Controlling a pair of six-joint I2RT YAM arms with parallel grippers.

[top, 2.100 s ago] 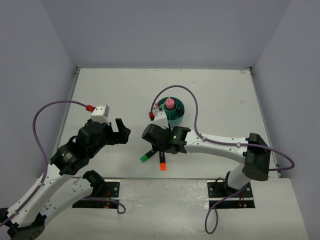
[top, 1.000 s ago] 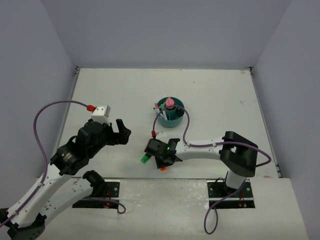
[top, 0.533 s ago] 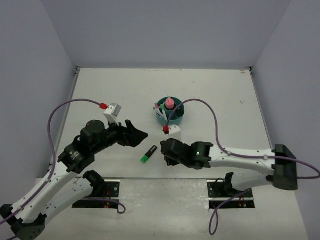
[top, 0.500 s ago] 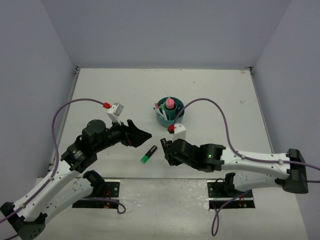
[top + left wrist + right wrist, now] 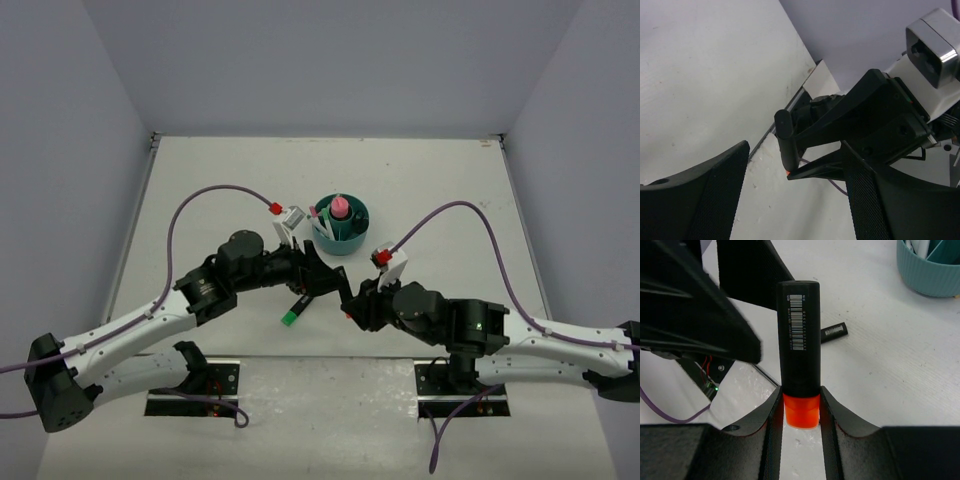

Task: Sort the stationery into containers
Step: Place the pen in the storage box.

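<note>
Your right gripper (image 5: 801,396) has lifted the orange highlighter (image 5: 799,340) off the desk (image 5: 200,180); your left gripper (image 5: 796,152) has swung in close to its black end.

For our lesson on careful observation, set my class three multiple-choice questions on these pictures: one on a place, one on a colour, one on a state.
1. Where does the green highlighter lie?
A. flat on the table
B. upright in a cup
C. on a shelf

2. What colour is the end of the black-bodied highlighter pinched by the right gripper?
A. blue
B. green
C. orange

3. How does the left gripper stand?
A. shut on a pen
B. open, gripping nothing
C. shut on scissors

Answers:
1 A: the top view shows it lying on the table.
2 C: the right wrist view shows the orange end between the fingers.
3 B: the left wrist view shows its fingers wide apart, touching nothing.
</note>
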